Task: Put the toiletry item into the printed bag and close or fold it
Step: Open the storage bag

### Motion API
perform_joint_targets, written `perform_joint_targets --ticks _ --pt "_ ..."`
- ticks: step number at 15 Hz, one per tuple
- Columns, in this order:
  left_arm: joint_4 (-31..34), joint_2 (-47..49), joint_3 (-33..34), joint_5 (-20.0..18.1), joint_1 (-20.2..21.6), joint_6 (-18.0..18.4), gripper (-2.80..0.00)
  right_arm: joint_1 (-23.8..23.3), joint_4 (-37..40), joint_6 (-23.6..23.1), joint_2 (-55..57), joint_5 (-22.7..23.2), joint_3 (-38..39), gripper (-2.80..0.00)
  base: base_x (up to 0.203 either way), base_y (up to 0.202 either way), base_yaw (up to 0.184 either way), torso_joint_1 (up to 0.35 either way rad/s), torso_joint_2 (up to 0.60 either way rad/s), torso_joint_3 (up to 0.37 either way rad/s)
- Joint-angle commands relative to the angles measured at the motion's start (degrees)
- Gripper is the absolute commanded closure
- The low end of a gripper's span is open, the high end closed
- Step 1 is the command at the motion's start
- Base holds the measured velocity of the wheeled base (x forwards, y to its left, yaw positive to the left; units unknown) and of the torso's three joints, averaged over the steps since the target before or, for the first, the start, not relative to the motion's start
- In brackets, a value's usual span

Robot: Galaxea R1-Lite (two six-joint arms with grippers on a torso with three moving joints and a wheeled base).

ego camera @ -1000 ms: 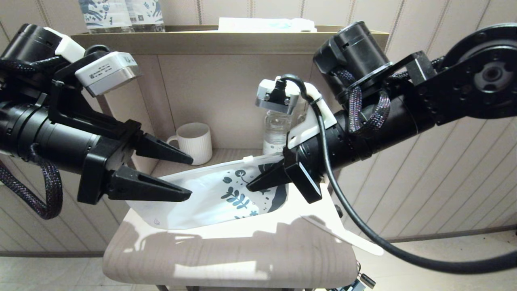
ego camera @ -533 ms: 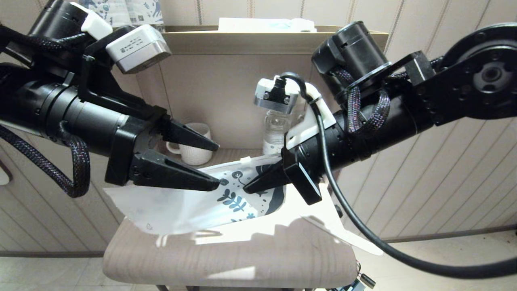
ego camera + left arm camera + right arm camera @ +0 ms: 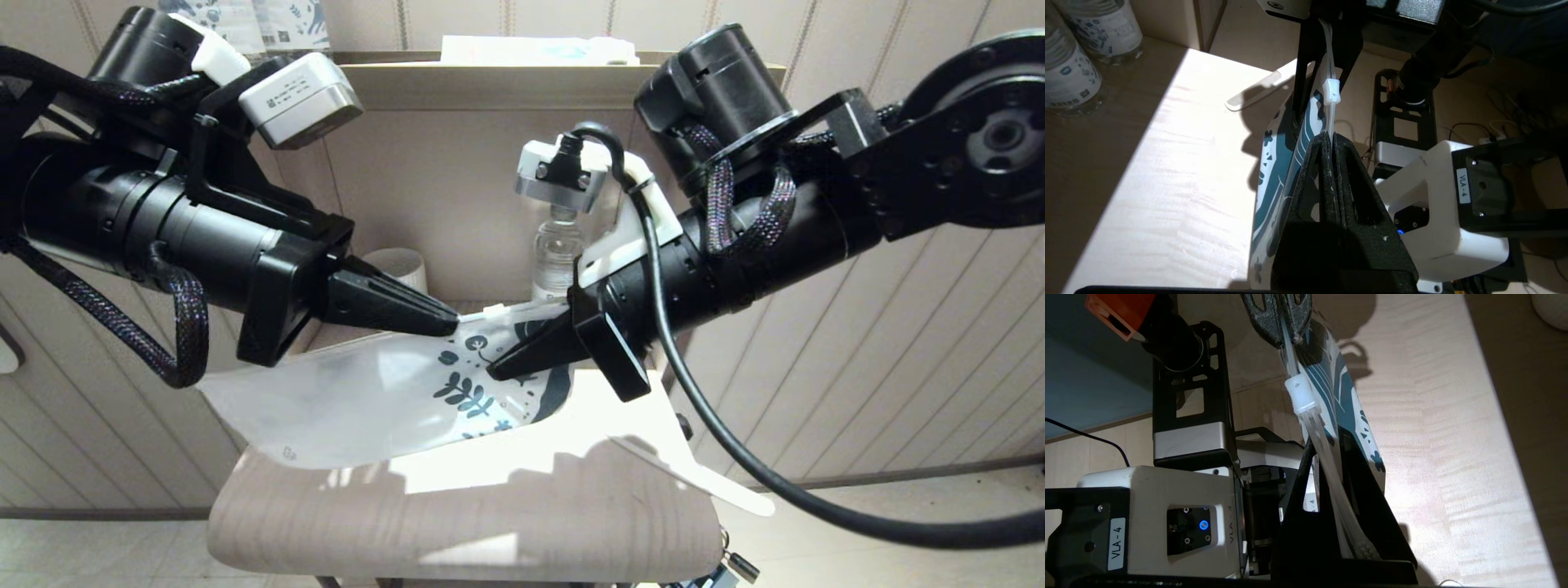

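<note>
Both the left gripper (image 3: 445,325) and right gripper (image 3: 498,371) pinch the printed bag (image 3: 367,400) by its top strip, lifted above the table (image 3: 490,531); the toiletry item (image 3: 718,486) lies by the table's right edge, outside; sealing now would shut it out.

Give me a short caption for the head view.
Both grippers, left and right, pinch the top strip of a printed bag above the table.

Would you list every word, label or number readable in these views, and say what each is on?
"VLA-4": sticker on the right wrist camera mount.
"VLA-4": sticker on the left wrist camera mount.
Bottle labels: print too blurred to read.
Left wrist camera label: too small to read.
</note>
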Motion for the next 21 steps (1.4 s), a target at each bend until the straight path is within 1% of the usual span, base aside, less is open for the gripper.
perform_joint_targets --ticks 1,8,9,10,12,17,19,21 --pt "-0.2 0.3 0.5 -0.6 0.0 0.2 0.0 0.0 0.2 -0.1 0.3 0.3 -0.5 0.0 0.0 0.0 0.0 0.0 0.0 0.0" --pt "-0.6 -0.4 1.0 -0.6 0.0 0.2 0.0 0.1 0.4 0.2 1.0 0.6 -1.0 0.0 0.0 0.0 0.0 0.0 0.0 0.0" --pt "-0.9 -0.6 1.5 -0.6 0.1 0.2 -1.67 0.1 0.4 0.1 0.9 0.6 -1.0 0.0 0.0 0.0 0.0 0.0 0.0 0.0" --pt "-1.2 -0.5 1.0 -0.6 0.1 -0.4 -2.8 0.1 0.4 0.1 1.0 0.6 -1.1 0.0 0.0 0.0 0.0 0.0 0.0 0.0" --pt "-2.1 -0.5 1.0 -0.6 0.1 -1.9 -2.8 0.1 0.4 0.2 1.2 0.8 -1.3 0.0 0.0 0.0 0.0 0.0 0.0 0.0" --pt "-3.0 -0.4 1.0 -0.7 0.0 -3.3 -2.8 0.5 0.2 2.3 2.0 2.4 -2.4 0.0 0.0 0.0 0.0 0.0 0.0 0.0" --pt "-4.4 -0.3 1.5 -1.7 0.1 -5.2 -2.8 1.1 0.0 3.1 2.4 2.7 -2.9 0.0 0.0 0.0 0.0 0.0 0.0 0.0" --pt "-6.1 -0.3 1.8 -1.9 0.1 -6.7 -2.8 1.7 -0.8 4.3 2.6 2.7 -3.2 0.0 0.0 0.0 0.0 0.0 0.0 0.0"
